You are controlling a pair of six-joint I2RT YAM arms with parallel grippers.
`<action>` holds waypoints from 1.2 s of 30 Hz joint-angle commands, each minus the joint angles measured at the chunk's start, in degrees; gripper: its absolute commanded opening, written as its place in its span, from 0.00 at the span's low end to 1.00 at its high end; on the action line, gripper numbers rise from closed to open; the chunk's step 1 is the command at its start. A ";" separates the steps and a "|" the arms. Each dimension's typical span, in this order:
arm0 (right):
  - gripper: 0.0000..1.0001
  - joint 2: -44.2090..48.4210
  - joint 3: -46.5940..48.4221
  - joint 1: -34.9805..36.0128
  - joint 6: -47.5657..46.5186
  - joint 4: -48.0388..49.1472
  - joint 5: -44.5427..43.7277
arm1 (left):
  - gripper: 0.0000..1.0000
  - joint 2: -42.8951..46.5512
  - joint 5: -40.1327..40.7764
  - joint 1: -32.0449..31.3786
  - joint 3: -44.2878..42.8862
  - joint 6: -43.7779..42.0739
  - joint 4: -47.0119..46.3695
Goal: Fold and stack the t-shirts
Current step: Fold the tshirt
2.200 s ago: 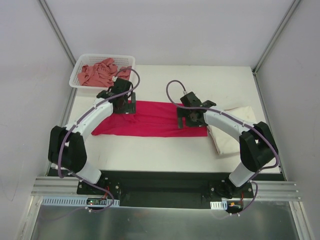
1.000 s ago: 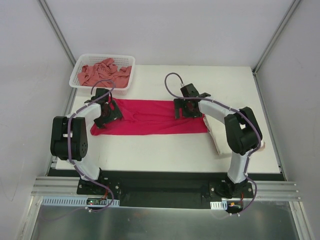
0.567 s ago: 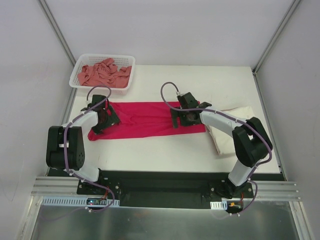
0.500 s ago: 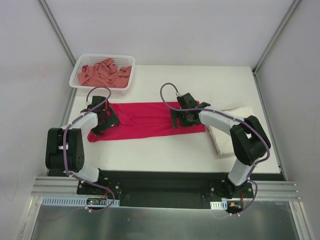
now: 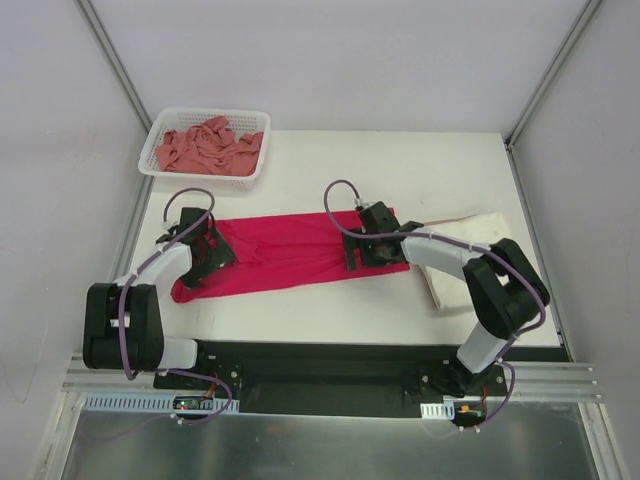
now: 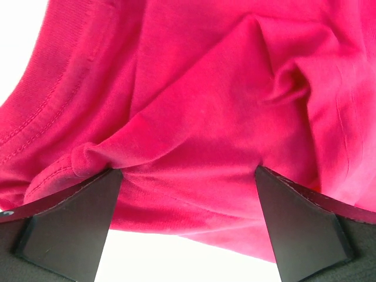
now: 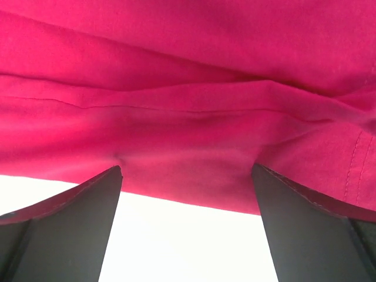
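The soft, wrinkly magenta-red cloth t-shirt lay stretched long. The black left fingers and right fingers were spread wide over it.

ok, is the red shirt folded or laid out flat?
Partly folded: the magenta t-shirt lies as a long narrow band on the table, layers overlapping in the right wrist view; not yet compact.

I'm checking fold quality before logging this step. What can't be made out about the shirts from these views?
- Top view: the right arm covers part of the cream t-shirt, so its fold is unclear.
- Top view: the salmon cloth in the basket is crumpled; how many shirts is unclear.
- Wrist views: the red t-shirt fills most of both frames, cut off by the edges; its outline is unreadable there.
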State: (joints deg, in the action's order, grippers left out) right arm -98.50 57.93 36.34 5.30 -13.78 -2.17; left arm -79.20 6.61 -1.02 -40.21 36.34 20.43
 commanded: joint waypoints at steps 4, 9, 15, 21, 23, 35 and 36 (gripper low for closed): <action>0.97 9.63 -12.47 8.92 7.53 -6.78 4.63 | 0.99 8.61 2.00 0.66 8.12 9.26 11.47; 0.97 16.13 -14.69 12.35 9.03 -10.64 3.06 | 0.99 20.99 1.22 0.66 9.01 11.48 16.57; 0.97 18.87 -9.24 12.36 5.08 -15.31 -3.27 | 0.99 30.15 -4.24 0.66 5.49 10.33 16.93; 0.97 18.87 -7.75 12.35 4.10 -15.84 -2.92 | 0.99 25.51 -8.63 -1.52 1.63 11.03 15.35; 0.97 19.48 -7.75 12.44 3.93 -15.75 -3.10 | 0.99 21.56 -7.23 -5.83 -0.65 11.30 13.42; 0.97 24.14 -7.48 11.92 2.79 -19.35 -9.34 | 0.99 -3.41 -6.52 -9.70 -13.05 7.87 9.02; 0.97 24.49 -7.48 11.83 2.70 -19.53 -9.69 | 0.99 -3.77 -5.91 -9.88 -13.49 7.70 8.93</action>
State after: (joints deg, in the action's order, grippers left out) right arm -77.58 48.36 48.62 8.95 -30.70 -8.43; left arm -81.43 0.38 -10.15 -50.48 45.74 29.54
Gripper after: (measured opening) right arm 0.969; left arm 0.993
